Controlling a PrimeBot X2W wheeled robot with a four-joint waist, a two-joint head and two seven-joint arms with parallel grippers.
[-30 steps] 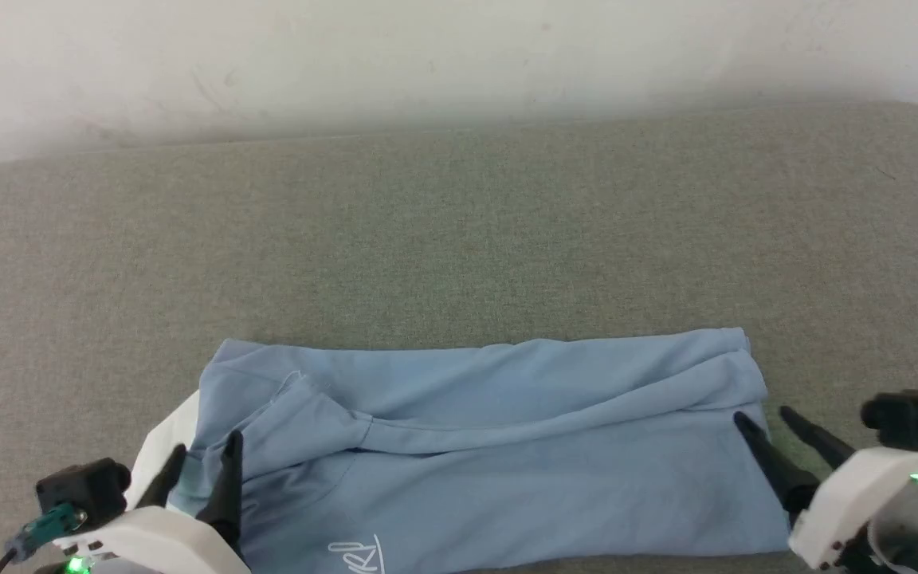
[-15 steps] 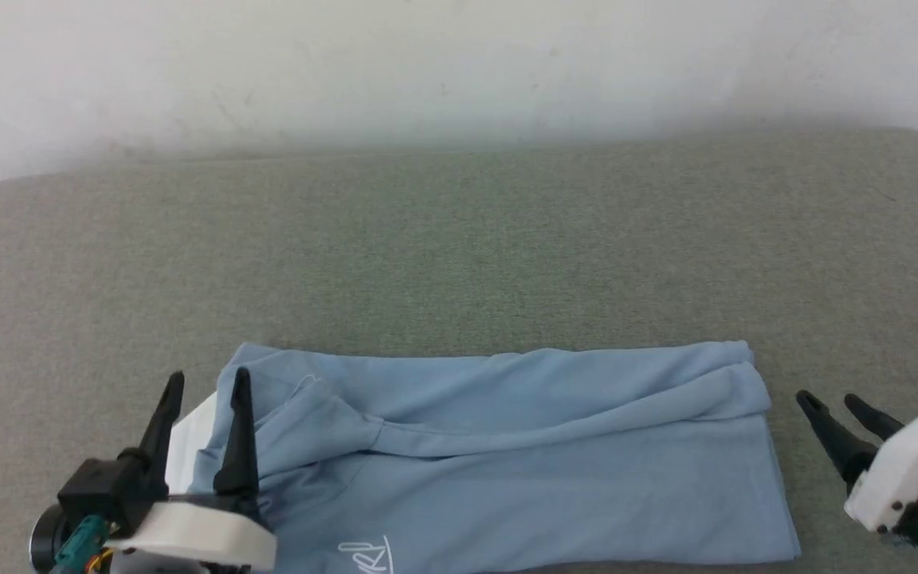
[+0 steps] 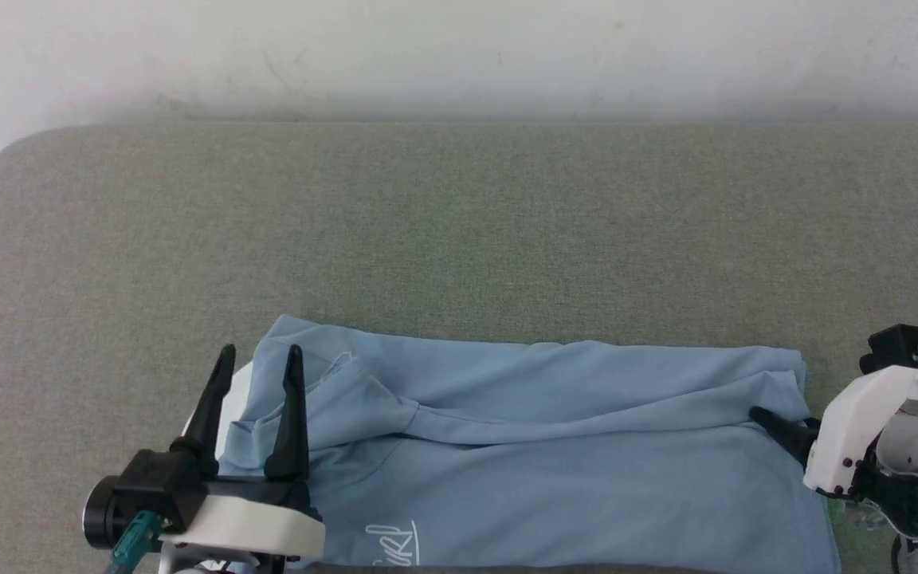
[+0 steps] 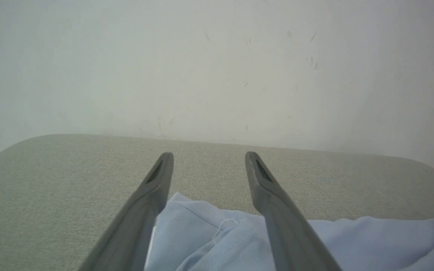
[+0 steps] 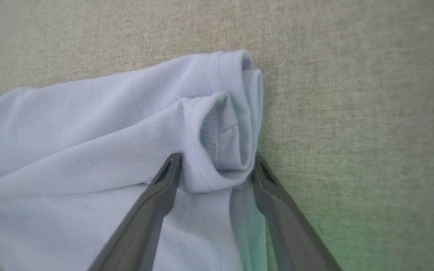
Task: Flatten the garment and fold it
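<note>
On the head camera I see a light blue short-sleeved T-shirt of soft thin cloth. It lies folded into a long band on the near part of the grey-green cloth-covered worktop. My left claw is over the shirt's left end, with its two dark fingers apart and pointing away from me. A white patch peeks out there. My right claw is at the shirt's right edge, and I see one dark finger on the cloth.

On the left wrist camera, the left claw is wide apart and holds nothing. The shirt lies under it, and a pale wall is behind the worktop.

On the right wrist camera, the right claw is apart. A rolled fold at the shirt's corner sits between its fingertips.
</note>
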